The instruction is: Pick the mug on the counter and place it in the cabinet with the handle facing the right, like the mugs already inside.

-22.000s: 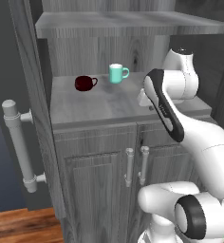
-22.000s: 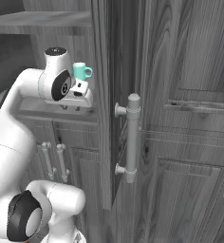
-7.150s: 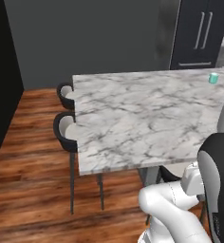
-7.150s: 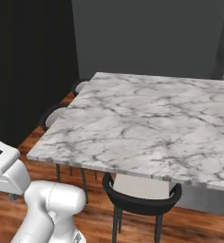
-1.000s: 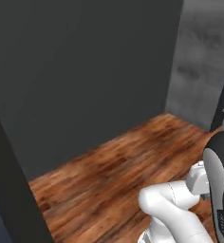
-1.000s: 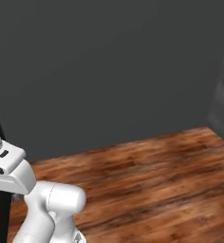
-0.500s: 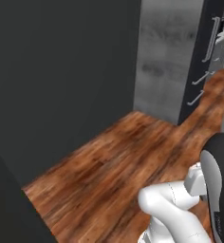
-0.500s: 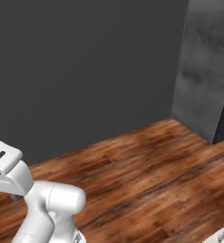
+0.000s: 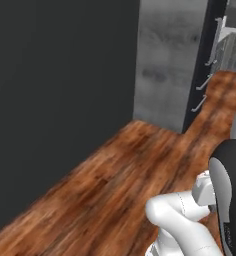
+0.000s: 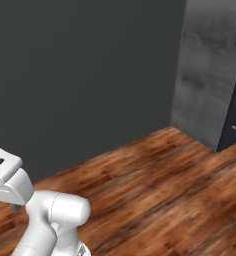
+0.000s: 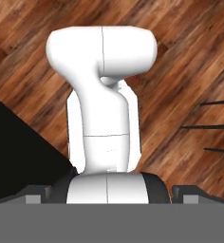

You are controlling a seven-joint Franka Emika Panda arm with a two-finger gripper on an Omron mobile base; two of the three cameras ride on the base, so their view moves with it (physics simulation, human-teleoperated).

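Both base views swung since half a second ago, grey wood-grain tall cabinet nearer now, dark flat wall left of it, reddish plank floor below, hand spread wide, holding nothing.

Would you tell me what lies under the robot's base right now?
Brown wooden plank floor spreads around the base; the patch directly beneath is covered by the robot's white body.

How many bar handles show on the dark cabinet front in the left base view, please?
3: one long handle uppermost, two short handles below it; more may be hidden.
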